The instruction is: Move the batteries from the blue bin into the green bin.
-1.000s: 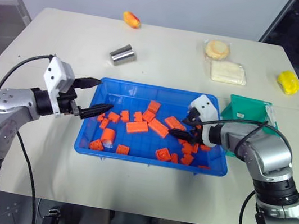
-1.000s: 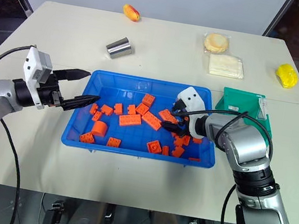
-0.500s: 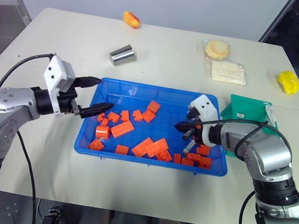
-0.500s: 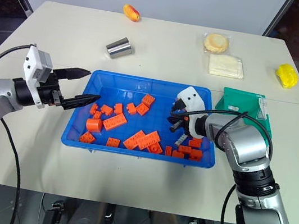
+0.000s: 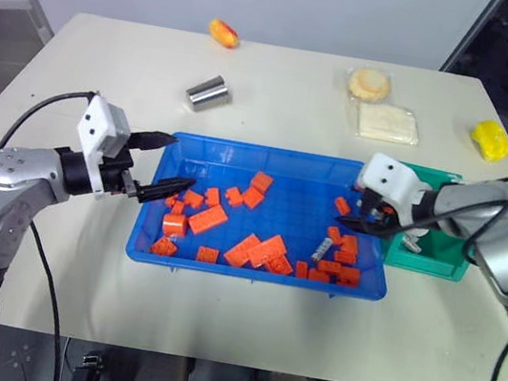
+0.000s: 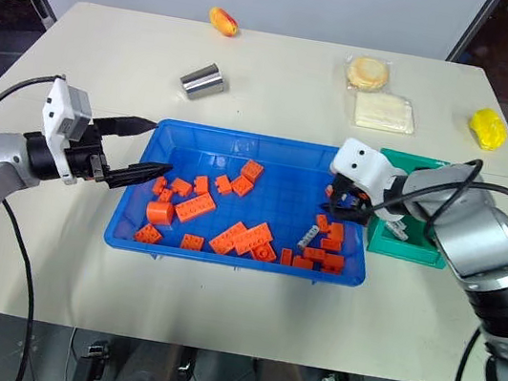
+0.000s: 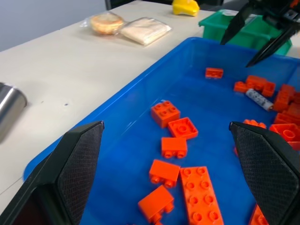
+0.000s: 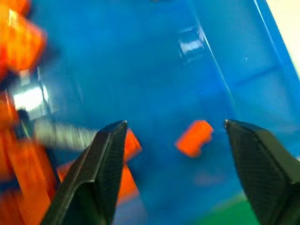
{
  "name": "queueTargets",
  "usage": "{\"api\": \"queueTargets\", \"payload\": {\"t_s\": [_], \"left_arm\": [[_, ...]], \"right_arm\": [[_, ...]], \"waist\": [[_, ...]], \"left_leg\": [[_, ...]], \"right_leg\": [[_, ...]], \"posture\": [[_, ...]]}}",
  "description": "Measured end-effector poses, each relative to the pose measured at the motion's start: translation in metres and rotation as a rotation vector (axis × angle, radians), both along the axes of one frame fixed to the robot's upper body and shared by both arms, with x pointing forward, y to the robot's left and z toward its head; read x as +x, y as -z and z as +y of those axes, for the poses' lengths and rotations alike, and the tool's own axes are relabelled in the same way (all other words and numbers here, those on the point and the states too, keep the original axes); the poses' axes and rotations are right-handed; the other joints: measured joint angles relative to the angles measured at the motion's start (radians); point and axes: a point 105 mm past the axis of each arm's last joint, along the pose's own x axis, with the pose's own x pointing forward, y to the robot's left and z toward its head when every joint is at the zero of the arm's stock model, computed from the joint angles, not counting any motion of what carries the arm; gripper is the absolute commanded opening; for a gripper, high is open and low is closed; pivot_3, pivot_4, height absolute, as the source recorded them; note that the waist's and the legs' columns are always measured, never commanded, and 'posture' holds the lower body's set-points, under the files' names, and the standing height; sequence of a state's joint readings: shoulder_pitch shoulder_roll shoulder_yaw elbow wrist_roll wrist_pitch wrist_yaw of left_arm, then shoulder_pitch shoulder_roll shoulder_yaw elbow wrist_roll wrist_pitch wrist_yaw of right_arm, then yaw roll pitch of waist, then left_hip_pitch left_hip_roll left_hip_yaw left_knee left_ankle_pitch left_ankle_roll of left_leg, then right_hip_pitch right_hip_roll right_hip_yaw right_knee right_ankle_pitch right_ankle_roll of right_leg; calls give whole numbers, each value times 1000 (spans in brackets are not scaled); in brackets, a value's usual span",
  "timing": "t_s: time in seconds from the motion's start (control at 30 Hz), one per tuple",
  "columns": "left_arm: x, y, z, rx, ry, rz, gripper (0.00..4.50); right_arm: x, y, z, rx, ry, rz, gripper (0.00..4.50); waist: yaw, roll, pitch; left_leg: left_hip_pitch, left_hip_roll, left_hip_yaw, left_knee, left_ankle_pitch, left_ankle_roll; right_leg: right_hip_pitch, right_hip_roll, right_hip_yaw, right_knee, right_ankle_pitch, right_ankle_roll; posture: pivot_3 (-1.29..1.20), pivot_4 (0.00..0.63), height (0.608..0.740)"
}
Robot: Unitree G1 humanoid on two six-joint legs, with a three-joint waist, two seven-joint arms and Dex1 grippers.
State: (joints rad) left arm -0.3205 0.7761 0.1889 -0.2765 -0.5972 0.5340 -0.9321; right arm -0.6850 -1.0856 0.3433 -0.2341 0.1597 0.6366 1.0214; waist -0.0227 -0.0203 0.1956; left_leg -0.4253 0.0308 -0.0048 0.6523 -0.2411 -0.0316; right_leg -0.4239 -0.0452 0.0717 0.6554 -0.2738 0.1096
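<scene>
The blue bin point(image 5: 241, 149) sits mid-table with several orange blocks point(image 5: 264, 248) in it. One slim grey battery point(image 5: 322, 250) lies among the blocks at its right end, and it is also in the left wrist view point(image 7: 257, 98). My right gripper point(image 5: 372, 221) hangs open and empty over the bin's right wall, a little above the battery and next to the green bin point(image 5: 436, 263). A small grey piece point(image 6: 400, 231) lies inside the green bin. My left gripper point(image 5: 181, 162) is open and empty at the blue bin's left wall.
A shiny metal cylinder point(image 5: 208, 92) lies behind the blue bin. Farther back are a yellow-red item point(image 5: 224, 33), two wrapped food packs point(image 5: 383, 109) and a yellow object point(image 5: 489, 139). The table edge runs close in front of the blue bin.
My right gripper was open low among the blocks, then rose and swung right toward the green bin, open with nothing in it. Several blocks got shoved about. The left gripper kept still.
</scene>
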Motion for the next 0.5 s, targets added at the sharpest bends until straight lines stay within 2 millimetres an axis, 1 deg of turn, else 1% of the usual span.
{"api": "queueTargets", "payload": {"t_s": [0.07, 0.17, 0.33, 0.5], "left_arm": [[0, 2, -2, -1, 6, 5, 4500], [0, 2, -3, -5, 6, 6, 4500], [0, 4, -3, -11, 0, 9, 4500], [0, 6, -2, -13, -8, 15, 4500]], "right_arm": [[-3, -2, 1, -74, -133, -41, 3497], [-6, 0, 5, -133, -275, -81, 3497], [-8, 7, 9, -169, -386, -83, 3497], [-15, 13, 13, -214, -487, -57, 3497]], "waist": [[-1, 0, 0], [-1, 0, 0], [3, 0, 0], [4, 0, 0]], "left_leg": [[0, 0, 0, 0, 0, 0], [0, 0, 0, 0, 0, 0], [0, 0, 0, 1, 0, 0], [0, 0, 0, 1, 0, 0]], "right_leg": [[0, 0, 0, 0, 0, 0], [0, 0, 0, 0, 0, 0], [0, 0, 0, 0, 0, 0], [0, 0, 0, 0, 0, 0]], "posture": [[0, 150, 740], [0, 150, 740], [0, 150, 740], [0, 150, 740]]}}
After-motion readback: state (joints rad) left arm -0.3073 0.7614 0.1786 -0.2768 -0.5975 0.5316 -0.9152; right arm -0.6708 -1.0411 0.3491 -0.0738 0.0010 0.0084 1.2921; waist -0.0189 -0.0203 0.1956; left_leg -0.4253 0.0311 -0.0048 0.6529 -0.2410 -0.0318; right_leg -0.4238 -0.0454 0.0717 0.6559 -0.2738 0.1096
